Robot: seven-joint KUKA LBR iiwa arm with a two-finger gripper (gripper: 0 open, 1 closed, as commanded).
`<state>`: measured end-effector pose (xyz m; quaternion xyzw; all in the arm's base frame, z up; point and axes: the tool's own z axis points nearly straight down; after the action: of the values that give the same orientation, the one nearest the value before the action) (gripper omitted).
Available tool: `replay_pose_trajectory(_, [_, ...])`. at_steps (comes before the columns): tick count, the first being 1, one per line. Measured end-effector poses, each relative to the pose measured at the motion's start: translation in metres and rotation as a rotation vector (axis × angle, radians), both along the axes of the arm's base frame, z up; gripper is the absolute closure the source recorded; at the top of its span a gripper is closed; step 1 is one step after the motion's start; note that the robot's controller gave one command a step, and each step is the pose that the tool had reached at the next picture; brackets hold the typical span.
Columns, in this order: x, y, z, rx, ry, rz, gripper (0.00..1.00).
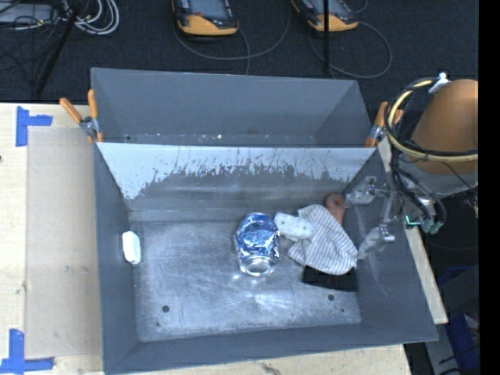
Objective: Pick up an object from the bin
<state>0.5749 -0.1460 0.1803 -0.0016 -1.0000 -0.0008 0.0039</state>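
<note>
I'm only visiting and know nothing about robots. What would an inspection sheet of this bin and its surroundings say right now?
Surface: grey metal bin, floor scuffed.
Job's things: crumpled blue-and-silver can mid-bin; checked cloth right of it, over a black flat thing; small white piece at the cloth's left edge; reddish lump behind the cloth; white block by the left wall.
Clutter: nothing seen.
Grippers: gripper open, beside the cloth at the right wall, nothing between its fingers.
Cables: cables loop round the arm's orange cover; more lie beyond the bin.
Surroundings: dark floor, two orange-and-black handsets.
</note>
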Motion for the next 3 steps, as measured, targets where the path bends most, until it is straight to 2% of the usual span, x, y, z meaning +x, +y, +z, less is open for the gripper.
replay_pose_trajectory(1, [0.002, 0.001, 0.005, -0.001, -0.007, 0.003, 0.0])
replay_pose_trajectory(2, [0.013, 0.002, -0.044, -0.003, -0.016, 0.014, 0.0])
replay_pose_trajectory(3, [0.027, -0.005, -0.088, 0.01, 0.003, 0.147, 0.0])
